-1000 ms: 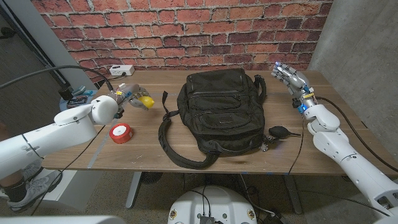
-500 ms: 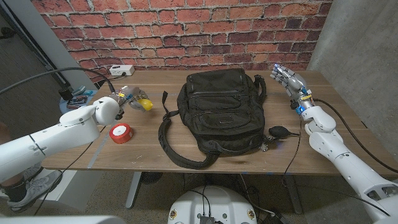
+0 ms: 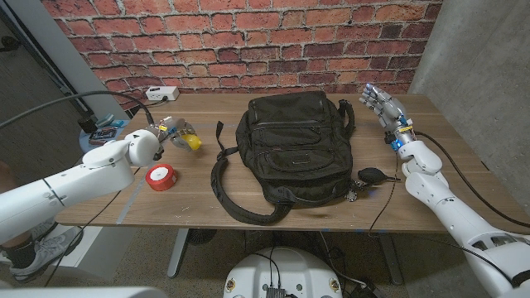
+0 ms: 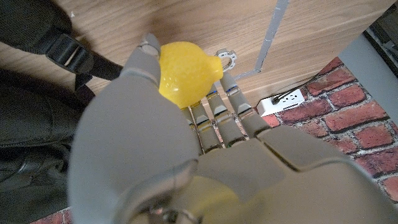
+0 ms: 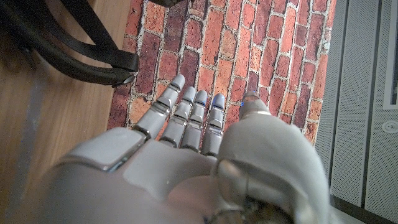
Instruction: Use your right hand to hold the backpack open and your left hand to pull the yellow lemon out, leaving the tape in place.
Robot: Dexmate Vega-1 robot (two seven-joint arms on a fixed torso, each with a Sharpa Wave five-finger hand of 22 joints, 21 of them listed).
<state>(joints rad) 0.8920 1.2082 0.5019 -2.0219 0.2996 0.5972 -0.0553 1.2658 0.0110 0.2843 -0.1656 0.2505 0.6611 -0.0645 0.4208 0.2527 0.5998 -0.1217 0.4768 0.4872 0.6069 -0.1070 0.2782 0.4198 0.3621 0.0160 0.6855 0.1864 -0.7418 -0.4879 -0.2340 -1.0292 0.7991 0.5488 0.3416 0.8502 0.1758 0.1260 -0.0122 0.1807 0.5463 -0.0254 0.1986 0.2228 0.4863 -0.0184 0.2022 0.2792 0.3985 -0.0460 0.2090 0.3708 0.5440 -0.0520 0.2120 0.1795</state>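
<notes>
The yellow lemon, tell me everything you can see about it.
The yellow lemon is small, smooth and glossy, looking like plastic, with a blunt nub at one end. The left robot hand holds it between its fingers, above the wooden table, left of the black fabric backpack and out of it. A red tape roll lies nearby.

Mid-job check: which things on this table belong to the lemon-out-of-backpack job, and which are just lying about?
Job items:
- black backpack, table centre
- yellow lemon, held in the left hand, outside the backpack
- right hand, holding nothing, beside the backpack

Lying about:
- red tape roll, on the table left of the backpack
- white power strip
- black air-blower bulb
</notes>
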